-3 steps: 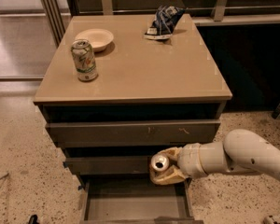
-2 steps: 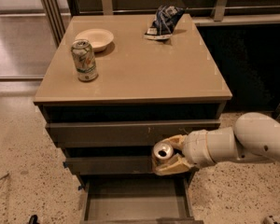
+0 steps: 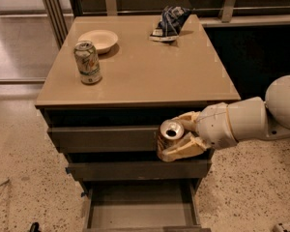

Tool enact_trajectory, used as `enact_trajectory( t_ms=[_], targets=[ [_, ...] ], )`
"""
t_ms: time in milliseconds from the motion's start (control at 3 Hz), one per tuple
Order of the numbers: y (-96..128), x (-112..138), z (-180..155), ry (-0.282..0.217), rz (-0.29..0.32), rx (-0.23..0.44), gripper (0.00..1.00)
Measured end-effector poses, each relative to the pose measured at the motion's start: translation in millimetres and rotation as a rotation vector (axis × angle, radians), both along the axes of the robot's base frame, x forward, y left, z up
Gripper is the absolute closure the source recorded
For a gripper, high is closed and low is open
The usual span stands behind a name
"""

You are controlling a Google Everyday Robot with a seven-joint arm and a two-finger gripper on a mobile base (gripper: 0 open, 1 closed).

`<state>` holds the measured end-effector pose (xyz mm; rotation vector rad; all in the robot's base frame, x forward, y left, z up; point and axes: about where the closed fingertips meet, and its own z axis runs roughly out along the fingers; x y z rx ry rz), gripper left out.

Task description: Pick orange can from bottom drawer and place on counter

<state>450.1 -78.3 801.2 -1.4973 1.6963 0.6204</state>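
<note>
My gripper [image 3: 176,139] is shut on the orange can [image 3: 169,132], holding it upright in front of the top drawer face, below the counter's front edge. The can's silver top with its opening faces up. The white arm reaches in from the right. The bottom drawer [image 3: 140,209] is pulled open below, its flat grey floor bare. The counter [image 3: 145,64] is the glossy tan top of the cabinet, above the can.
On the counter stand a pale green-and-white can [image 3: 87,62] at the front left, a white bowl [image 3: 98,39] behind it, and a crumpled dark blue bag [image 3: 170,23] at the back. Speckled floor surrounds the cabinet.
The gripper has lifted the orange can upward from in front of the middle drawer to the top drawer's level, nearer the counter edge. Things on the counter have not moved.
</note>
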Motion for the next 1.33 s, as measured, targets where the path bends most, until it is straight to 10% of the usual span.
enact_trajectory(
  t_ms=[1333],
  targets=[
    [-11, 96, 105, 0.077, -0.164, 0.051, 1.00]
  ],
)
